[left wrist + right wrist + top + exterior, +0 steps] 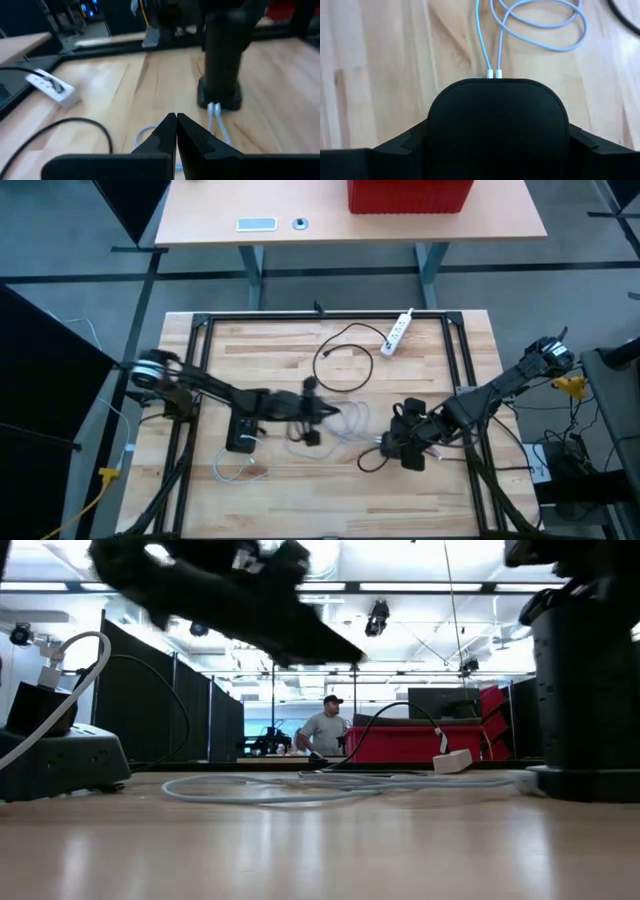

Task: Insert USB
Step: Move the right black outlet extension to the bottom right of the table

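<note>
From above we see our right gripper clamped around the black hub, left gripper shut and empty nearby; our right wrist shows two white plugs already seated, cables looping on the table beyond.

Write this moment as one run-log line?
left end effector: shut, empty | right end effector: around black hub | white cables: two plugged in

I can read no words, numbers, brand marks or signs anywhere I look. The black block in front of my right wrist is plain, and the white power strip and red box carry nothing I can make out.
</note>
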Controlling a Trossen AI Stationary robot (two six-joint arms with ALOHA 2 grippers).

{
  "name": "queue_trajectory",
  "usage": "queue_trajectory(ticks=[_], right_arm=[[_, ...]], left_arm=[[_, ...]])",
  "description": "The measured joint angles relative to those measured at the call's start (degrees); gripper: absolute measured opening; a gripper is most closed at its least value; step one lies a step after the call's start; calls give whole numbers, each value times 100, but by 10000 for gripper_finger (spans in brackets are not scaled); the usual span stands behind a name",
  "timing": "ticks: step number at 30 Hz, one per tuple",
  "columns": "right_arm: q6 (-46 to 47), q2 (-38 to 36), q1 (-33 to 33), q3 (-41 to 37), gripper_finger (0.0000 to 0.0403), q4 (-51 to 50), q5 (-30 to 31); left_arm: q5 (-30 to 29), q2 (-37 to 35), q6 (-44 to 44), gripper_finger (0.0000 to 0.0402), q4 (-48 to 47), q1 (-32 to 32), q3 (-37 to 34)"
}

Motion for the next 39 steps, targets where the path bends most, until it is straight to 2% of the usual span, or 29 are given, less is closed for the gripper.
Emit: queue_trajectory(ticks=[7,11,15,23,30,36,39], right_arm=[[-464,-89,-371,133,261,-22,-23],[-662,-94,-403,164,261,-18,53],[-941,-122,-343,169,261,-33,-218],[-1070,-259,247,222,261,-341,-553],[-988,-712,1174,220,261,-647,-203],[-1026,-882,1876,220,261,-859,-275],[-967,-874,2051,217,261,-1144,-401]], left_arm=[[-1,-991,-57,0,679,1,-1169],[0,-1139,-53,0,716,1,-1411],[8,-1168,-48,0,736,1,-1459],[1200,-1189,-31,0,834,-65,-960],[1270,-1177,-11,0,725,-133,-451],[2263,-1177,-38,0,706,-132,-147],[2565,-1177,-93,0,712,-135,14]])
